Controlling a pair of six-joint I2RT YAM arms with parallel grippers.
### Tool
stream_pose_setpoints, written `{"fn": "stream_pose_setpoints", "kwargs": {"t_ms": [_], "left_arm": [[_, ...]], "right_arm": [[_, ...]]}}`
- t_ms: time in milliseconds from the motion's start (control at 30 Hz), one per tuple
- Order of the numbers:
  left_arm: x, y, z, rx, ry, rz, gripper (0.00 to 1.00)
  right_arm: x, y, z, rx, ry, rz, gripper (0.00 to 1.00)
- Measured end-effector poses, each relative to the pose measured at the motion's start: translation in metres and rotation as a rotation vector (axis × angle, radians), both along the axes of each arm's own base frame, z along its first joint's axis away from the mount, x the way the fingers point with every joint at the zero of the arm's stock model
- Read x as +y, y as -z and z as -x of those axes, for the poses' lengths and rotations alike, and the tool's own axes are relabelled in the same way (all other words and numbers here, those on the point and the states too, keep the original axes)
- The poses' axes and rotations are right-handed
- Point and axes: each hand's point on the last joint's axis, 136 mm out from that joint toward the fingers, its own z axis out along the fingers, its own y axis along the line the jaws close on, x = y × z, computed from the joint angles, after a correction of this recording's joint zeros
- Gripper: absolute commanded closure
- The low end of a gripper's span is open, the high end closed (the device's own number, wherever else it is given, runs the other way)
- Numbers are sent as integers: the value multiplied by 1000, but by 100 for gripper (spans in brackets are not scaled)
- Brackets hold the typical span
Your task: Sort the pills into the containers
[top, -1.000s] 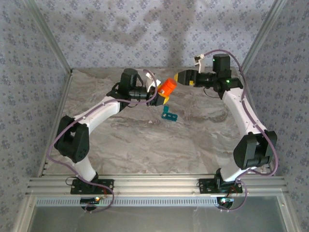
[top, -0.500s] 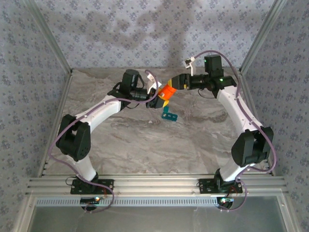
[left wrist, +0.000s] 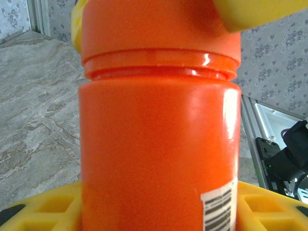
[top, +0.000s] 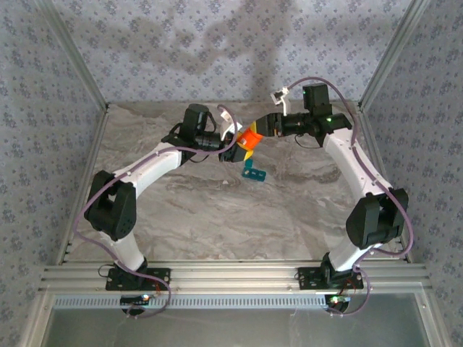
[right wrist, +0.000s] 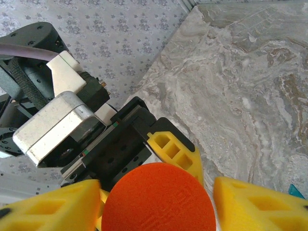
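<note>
The orange bottle (top: pixel 249 137) hangs in the air above the back of the table, between the two arms. My left gripper (top: pixel 241 147) is shut on its body (left wrist: pixel 159 144), with yellow fingers (left wrist: pixel 43 207) on both sides near a barcode label. My right gripper (top: pixel 257 130) comes from the right and is closing around the bottle's orange cap (right wrist: pixel 159 202), its yellow pads (right wrist: pixel 250 204) not yet pressed against the cap's sides. The small teal-blue pill organiser (top: pixel 253 172) lies on the table just below the bottle; its corner (right wrist: pixel 296 190) peeks in at the right wrist view's edge.
Patterned walls (top: pixel 217 50) and metal posts close in the marbled grey table (top: pixel 217 210) at the back and sides. The arm bases sit on the rail (top: pixel 231 275) at the near edge.
One second ago my right gripper was a little apart from the bottle; it has moved left onto the cap. The bottle has tilted slightly. The left arm has hardly moved.
</note>
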Motion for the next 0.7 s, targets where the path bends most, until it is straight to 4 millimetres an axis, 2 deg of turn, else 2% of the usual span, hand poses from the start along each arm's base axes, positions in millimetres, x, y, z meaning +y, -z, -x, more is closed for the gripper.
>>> {"fn": "stream_pose_setpoints", "kwargs": {"t_ms": [367,633,667,700], "left_arm": [[1,6,-2,17,-9,-13,100],[2,7,-2,20,-14,-19,100],[2,11,-9,-46,-70,-42,100],[2,17,-6,-75,-101,-72,100]], "right_arm": [[1,8,-3,5,6,-6,67],[2,9,-3,10,10,-9,70],[1,13,-8,18,58,-10,70],[1,19,-8,56,89,-13,70]]}}
